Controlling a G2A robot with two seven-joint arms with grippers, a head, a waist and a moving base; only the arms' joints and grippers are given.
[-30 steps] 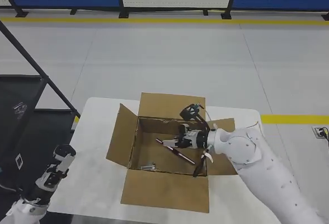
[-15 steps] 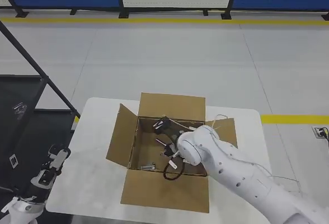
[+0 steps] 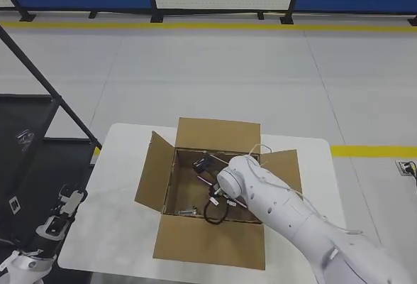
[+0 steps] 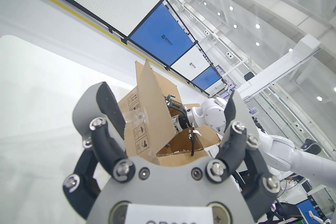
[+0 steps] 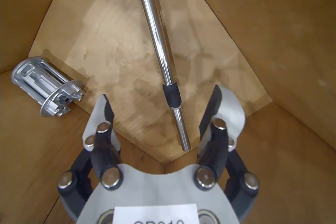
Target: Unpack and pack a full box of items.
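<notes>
Down inside the open cardboard box [image 3: 208, 245] on the white bench [image 3: 123, 220]: the right pincer [image 5: 160, 95], jaws spread wide, gripping nothing. Straddles the banded end of a shiny metal rod [image 5: 157, 38], fingers standing apart from it on either side. Flat on the box floor, that rod, slanting across the middle, a black band near one end. Off in a corner against the wall, a ribbed silver cylinder part [image 5: 47, 86] with a flange, on its side, apart from the rod. Beyond the bench's left edge, well apart from the box: the left pincer [image 4: 168, 93], likewise gaping and empty, pointing toward the box's raised side flap.
</notes>
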